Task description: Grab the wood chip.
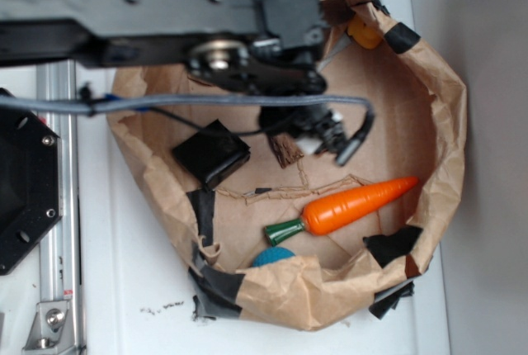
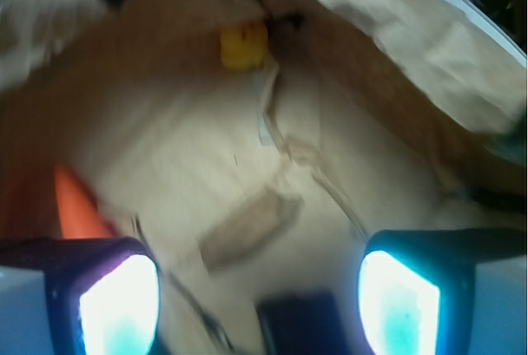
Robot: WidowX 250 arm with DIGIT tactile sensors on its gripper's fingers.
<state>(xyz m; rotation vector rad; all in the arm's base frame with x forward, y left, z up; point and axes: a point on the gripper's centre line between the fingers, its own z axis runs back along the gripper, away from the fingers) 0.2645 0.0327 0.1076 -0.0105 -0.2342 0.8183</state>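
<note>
1. I'm seeing a paper-walled bin (image 1: 445, 124) sitting on the white desk (image 1: 124, 289).
2. Arm's hanging over it; end effector (image 2: 256, 289) w/ fingers (image 2: 120, 301) spread apart.
3. Wood chip (image 2: 247, 227) lying btwn them, untouched.

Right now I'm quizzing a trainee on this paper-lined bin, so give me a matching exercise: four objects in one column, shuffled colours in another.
Objects:
1. carrot
2. square block
3. wood chip
4. ball

Colours:
A. black
B. blue
C. orange
D. brown

Pairs: 1-C, 2-A, 3-D, 4-B
</note>
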